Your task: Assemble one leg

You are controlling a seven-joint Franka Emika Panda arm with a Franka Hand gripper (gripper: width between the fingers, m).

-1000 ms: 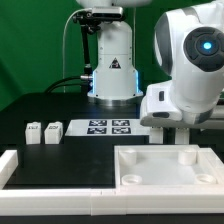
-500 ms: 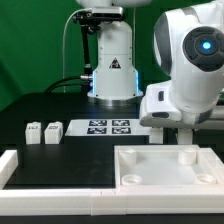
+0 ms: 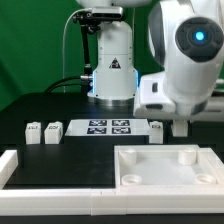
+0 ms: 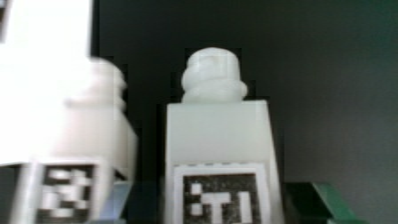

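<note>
Two legs fill the wrist view side by side, tags facing you: the centre leg (image 4: 222,150), topped by a rounded stub, and a side leg (image 4: 71,140) just beside it. From the exterior view, you see one leg (image 3: 157,130) upright on the desk (image 3: 60,105), between the marker board (image 3: 107,127) and the gripper (image 3: 180,124). You cannot tell how wide the gripper stands.

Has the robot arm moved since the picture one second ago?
Yes. The arm has risen and shifted slightly toward the exterior view's left, toward the marker board, uncovering a leg beside it.
</note>
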